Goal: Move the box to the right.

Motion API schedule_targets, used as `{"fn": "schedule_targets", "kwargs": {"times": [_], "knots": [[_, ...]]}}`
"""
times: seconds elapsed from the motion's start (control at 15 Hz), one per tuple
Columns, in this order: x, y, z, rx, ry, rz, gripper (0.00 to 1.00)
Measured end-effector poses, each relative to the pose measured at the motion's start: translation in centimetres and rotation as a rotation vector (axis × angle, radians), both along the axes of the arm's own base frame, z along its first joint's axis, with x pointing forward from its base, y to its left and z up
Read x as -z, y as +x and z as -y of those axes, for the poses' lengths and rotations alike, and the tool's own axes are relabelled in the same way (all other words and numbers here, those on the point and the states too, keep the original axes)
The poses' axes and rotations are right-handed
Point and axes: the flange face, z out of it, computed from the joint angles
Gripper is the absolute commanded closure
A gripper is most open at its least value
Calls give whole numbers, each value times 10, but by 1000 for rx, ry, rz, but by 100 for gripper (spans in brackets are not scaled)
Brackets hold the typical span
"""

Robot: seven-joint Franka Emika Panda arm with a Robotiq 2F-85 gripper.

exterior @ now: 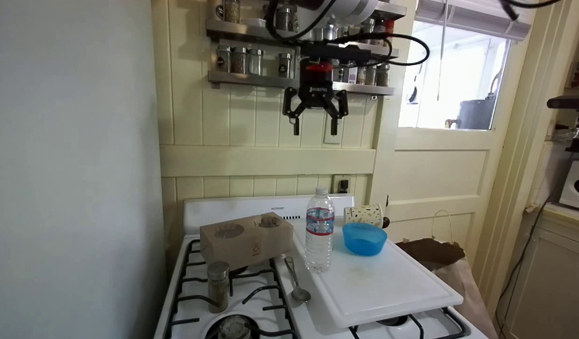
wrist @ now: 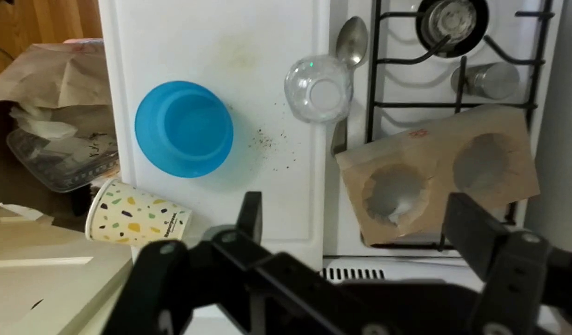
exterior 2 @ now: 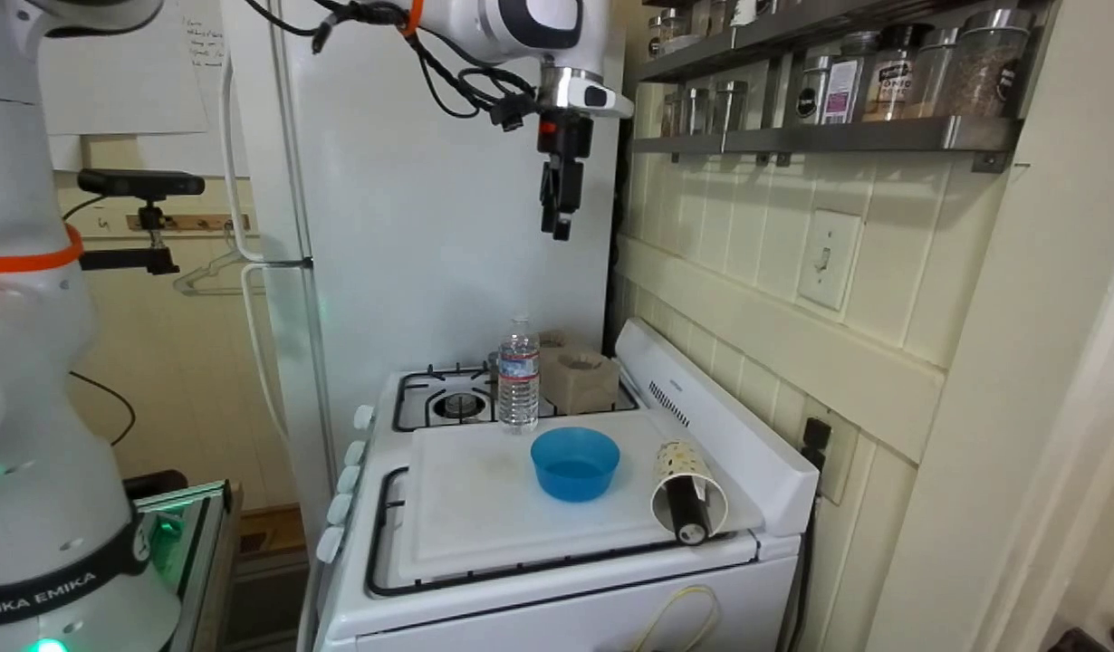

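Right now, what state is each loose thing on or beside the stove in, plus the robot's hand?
Hand: open, holding nothing
Box: set askew, two round holes on top
Bottle: upright
Blue bowl: upright, looks empty
Cup: on its side, dark object in its mouth
Spice jar: upright, lidded
Spoon: lying down
White board: flat, dark specks on it
Paper bag: open

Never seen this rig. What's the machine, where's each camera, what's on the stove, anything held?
It's a robot arm with a black two-fingered gripper. Two pictures are taken from outside the robot; the third looks down from its wrist, past the gripper. On the stove, a tan cardboard box with two round holes lies over a burner grate. Beside it, a white board carries a blue bowl; a water bottle stands at the board's edge, and a cup lies tipped over. The gripper hangs open, holding nothing.
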Motion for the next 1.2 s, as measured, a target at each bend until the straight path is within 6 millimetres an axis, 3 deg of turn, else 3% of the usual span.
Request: {"fn": "schedule_targets", "kwargs": {"times": [0.2, 0.33, 0.6, 0.8, 0.93, 1.2], "knots": [[34, 41, 4, 56, -45, -62, 0], [53, 57, -2, 75, -55, -94, 0], [52, 61, -7, 81, -59, -92, 0], [57, 78, -12, 40, -39, 60, 0], [73, 91, -19, -22, 2, 161, 0], [131, 104, -26, -105, 53, 271, 0]]}}
